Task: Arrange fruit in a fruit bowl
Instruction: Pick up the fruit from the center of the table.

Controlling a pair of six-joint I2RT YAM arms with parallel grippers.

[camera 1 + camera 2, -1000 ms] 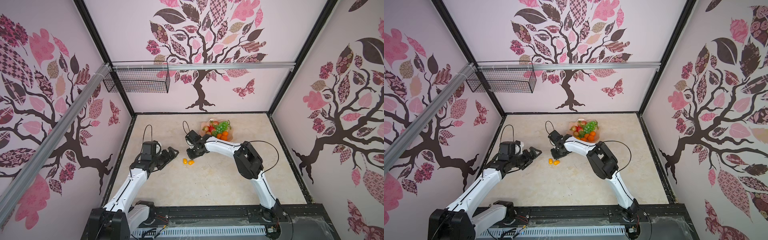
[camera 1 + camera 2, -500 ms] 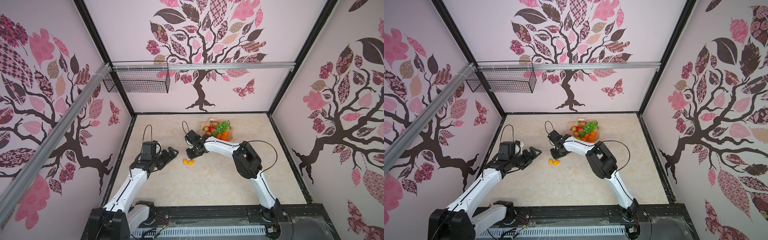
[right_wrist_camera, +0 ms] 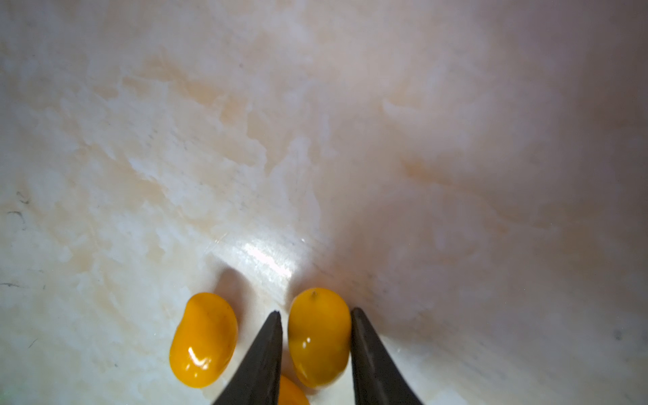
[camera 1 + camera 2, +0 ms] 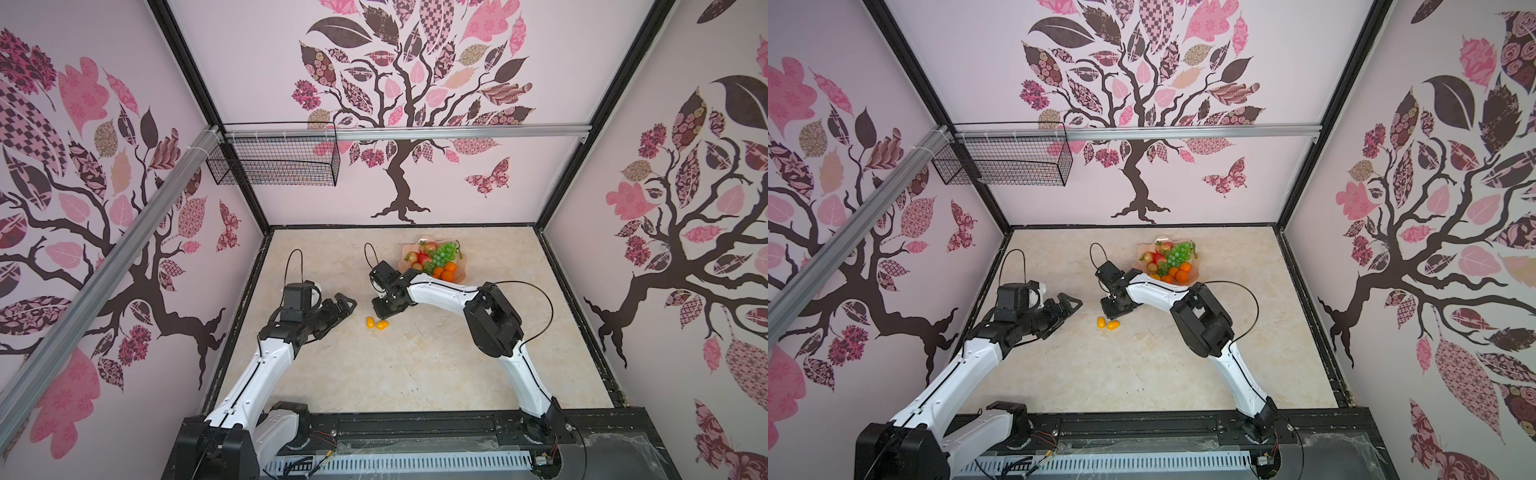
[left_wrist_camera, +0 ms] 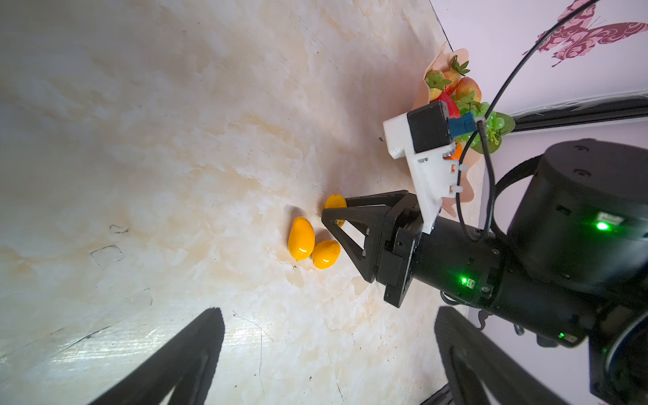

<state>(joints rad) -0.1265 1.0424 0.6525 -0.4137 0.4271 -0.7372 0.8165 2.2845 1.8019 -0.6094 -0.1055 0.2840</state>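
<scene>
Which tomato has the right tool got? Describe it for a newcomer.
Find the bowl at the table's far side; the right tool sits near it. Of three yellow ones there, it is the tomato between the tool's fingers; the other two lie free, side by side.

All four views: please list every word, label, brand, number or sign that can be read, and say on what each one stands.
None: no view shows legible text.
The wall decals are only trees, leaves and butterflies.
The fruit bowl, the yellow tomatoes, the wire basket and the right arm carry no print; its green lights are lamps, not signs.
</scene>
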